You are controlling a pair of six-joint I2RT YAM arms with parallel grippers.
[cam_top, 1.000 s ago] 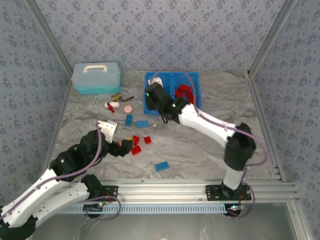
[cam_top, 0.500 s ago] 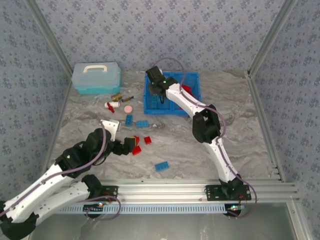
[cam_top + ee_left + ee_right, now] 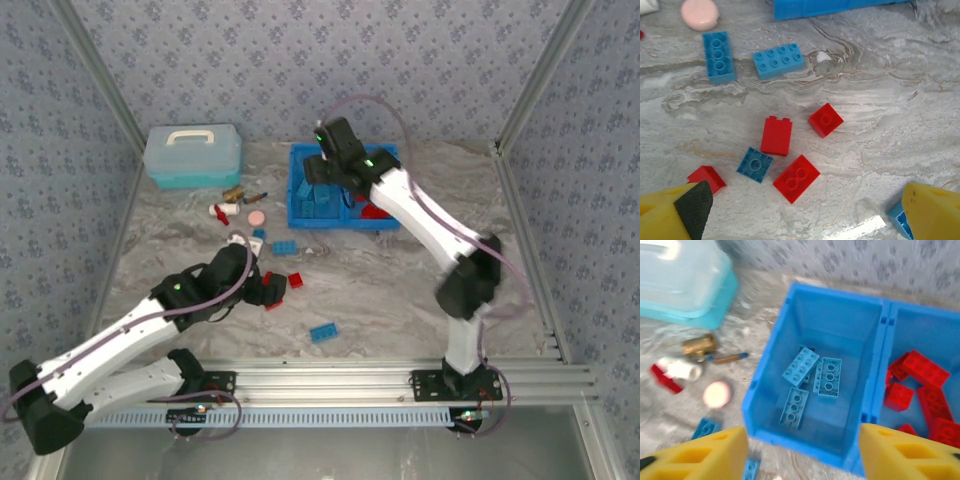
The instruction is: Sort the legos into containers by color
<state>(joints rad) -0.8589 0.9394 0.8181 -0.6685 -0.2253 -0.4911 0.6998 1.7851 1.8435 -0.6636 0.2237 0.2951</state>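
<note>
Left fingers wide apart, empty — red brick just ahead between them, long axis diagonal; left arm nearer. Right fingers apart, empty — bin below.

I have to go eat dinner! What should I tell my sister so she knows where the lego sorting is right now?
Left hand: open, empty, low over the table.
Right hand: open, empty, above the blue bin.
Done: some blue bricks lie in the bin's left compartment, and red bricks in its right one.
Left: four loose red bricks and four loose blue bricks on the table by the left hand.
</note>
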